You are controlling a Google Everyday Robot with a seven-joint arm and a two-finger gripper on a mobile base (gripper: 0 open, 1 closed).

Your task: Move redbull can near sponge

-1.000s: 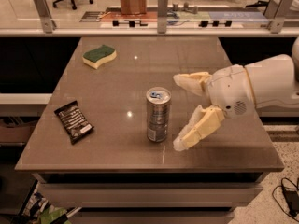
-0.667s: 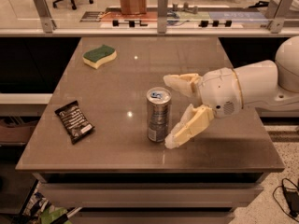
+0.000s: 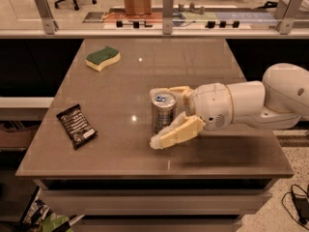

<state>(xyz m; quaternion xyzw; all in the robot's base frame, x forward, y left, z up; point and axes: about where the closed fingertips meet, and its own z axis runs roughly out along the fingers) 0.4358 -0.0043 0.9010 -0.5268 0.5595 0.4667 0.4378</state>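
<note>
The redbull can, slim and silver-grey with a blue mark on its top, stands upright near the middle of the brown table. My gripper reaches in from the right and straddles the can. One pale finger is behind the can and the other finger is in front of it. The jaws are still spread wider than the can. The sponge, green on top with a pale yellow body, lies at the table's far left, well away from the can.
A flat dark snack packet lies near the table's left front. A ledge with metal posts runs along behind the table. My white arm crosses the table's right side. The table's front edge is close to the can.
My gripper has moved left, from beside the can to around it, with one finger now behind it and one in front. The can, sponge and packet have not moved.
</note>
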